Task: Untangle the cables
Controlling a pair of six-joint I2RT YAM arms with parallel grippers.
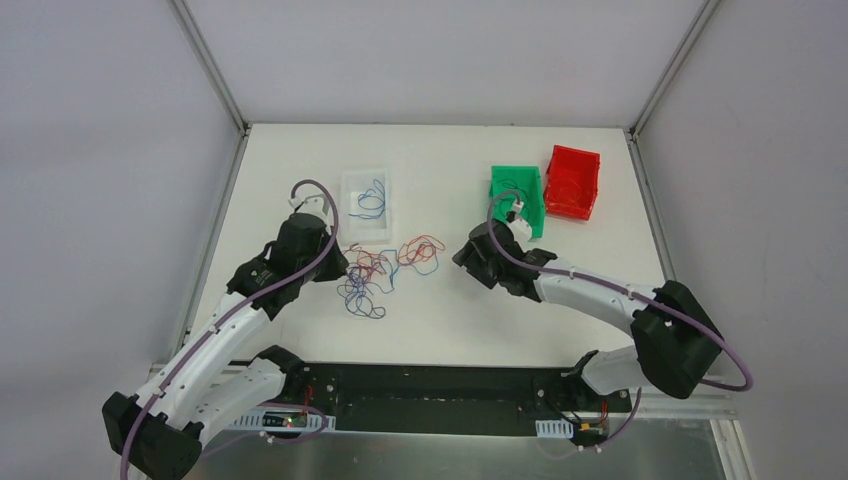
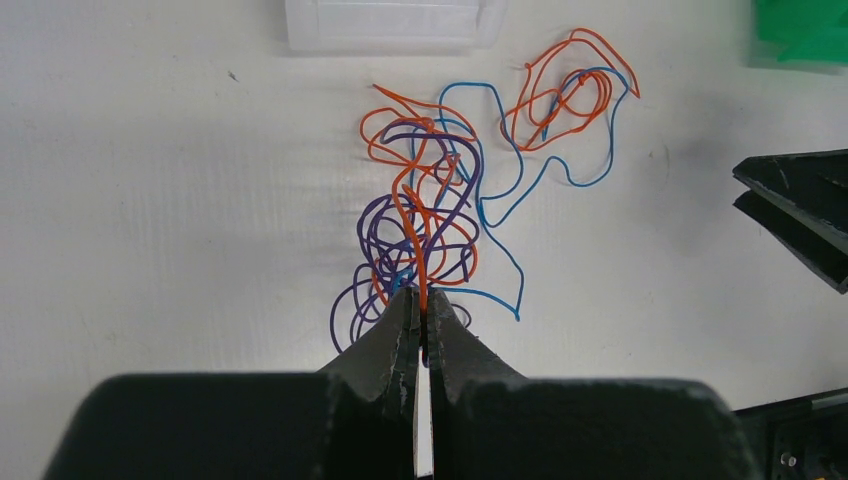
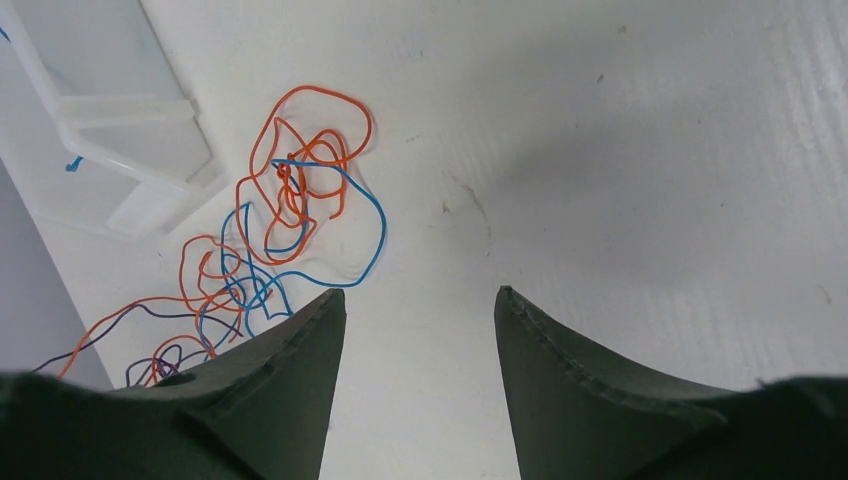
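Note:
A tangle of thin cables [image 1: 375,275] in red, blue and dark purple lies on the white table between the two arms. My left gripper [image 2: 424,300] is shut on a red cable [image 2: 418,262] at the near edge of the tangle [image 2: 430,215]; in the top view the left gripper [image 1: 338,262] is at the tangle's left side. My right gripper [image 3: 420,293] is open and empty above bare table, just right of the red and blue loops [image 3: 300,190]. In the top view the right gripper [image 1: 462,258] is a little right of the tangle.
A clear plastic box [image 1: 365,203] holding a blue cable [image 1: 372,199] stands behind the tangle. A green bin [image 1: 517,196] and a red bin [image 1: 572,182] stand at the back right, close behind the right arm. The table's edges [image 1: 230,200] are bounded by walls.

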